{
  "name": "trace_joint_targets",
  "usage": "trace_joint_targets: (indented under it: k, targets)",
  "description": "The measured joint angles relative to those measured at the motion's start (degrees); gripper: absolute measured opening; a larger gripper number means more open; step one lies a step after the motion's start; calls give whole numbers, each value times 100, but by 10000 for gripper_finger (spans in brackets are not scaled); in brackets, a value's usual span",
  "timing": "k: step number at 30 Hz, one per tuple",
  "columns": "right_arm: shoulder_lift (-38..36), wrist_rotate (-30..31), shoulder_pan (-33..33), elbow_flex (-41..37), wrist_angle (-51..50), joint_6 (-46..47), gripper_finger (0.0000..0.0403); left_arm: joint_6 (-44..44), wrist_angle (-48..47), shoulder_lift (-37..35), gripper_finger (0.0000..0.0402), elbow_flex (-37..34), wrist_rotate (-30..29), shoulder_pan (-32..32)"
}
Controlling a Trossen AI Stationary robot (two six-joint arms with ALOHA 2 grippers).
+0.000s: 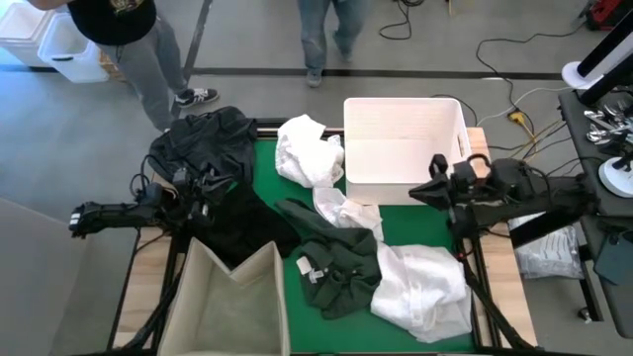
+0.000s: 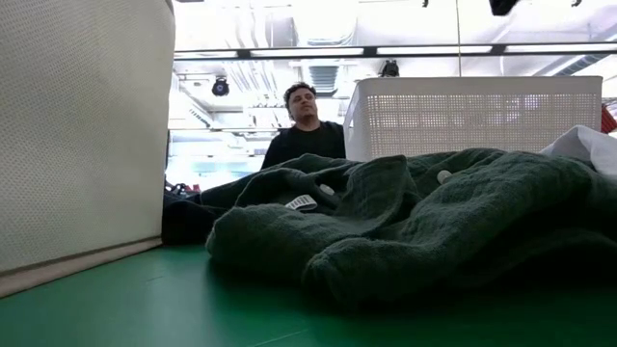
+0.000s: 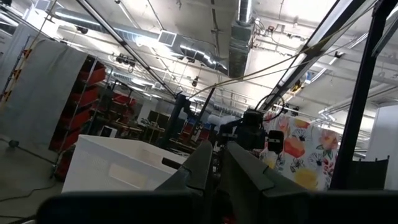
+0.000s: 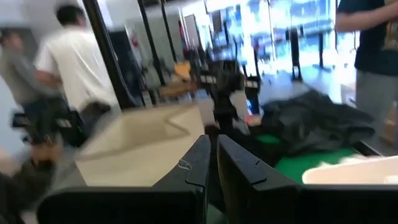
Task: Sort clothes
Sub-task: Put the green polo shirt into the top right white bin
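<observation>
The clothes point(image 1: 341, 262) lay heaped on the green table point(image 1: 265, 168) — dark green and white garments in front of the white plastic basket point(image 1: 404, 150), a black one to its left by the beige fabric bin point(image 1: 232, 302). Left pincer point(image 1: 213, 185) and right pincer point(image 1: 435, 188) hung clenched, empty — flanking the basket.

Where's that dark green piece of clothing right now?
In the high view, the dark green garment lies crumpled on the green mat near the table's middle, between the beige fabric bin and a white garment. Nothing holds it.
</observation>
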Motion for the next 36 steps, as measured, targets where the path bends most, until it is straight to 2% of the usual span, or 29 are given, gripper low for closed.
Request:
trace_joint_targets:
  k: [10,13,19,26,36]
  targets:
    - [1971,190,2,1999,-1850,-241,22,59,3,-1,25,0,-5,0]
    - [2480,408,2,2661,-2551,-330,22,150,6,-1,25,0,-7,0]
    - [3304,443,106,3705,-3413,-490,22,152,2,-1,25,0,-10,0]
    - [3898,447,378,4370,-3676,-539,22,154,2,-1,25,0,-12,0]
    - [4735,449,530,4764,-3682,-550,22,317,319,-1,25,2,-315,0]
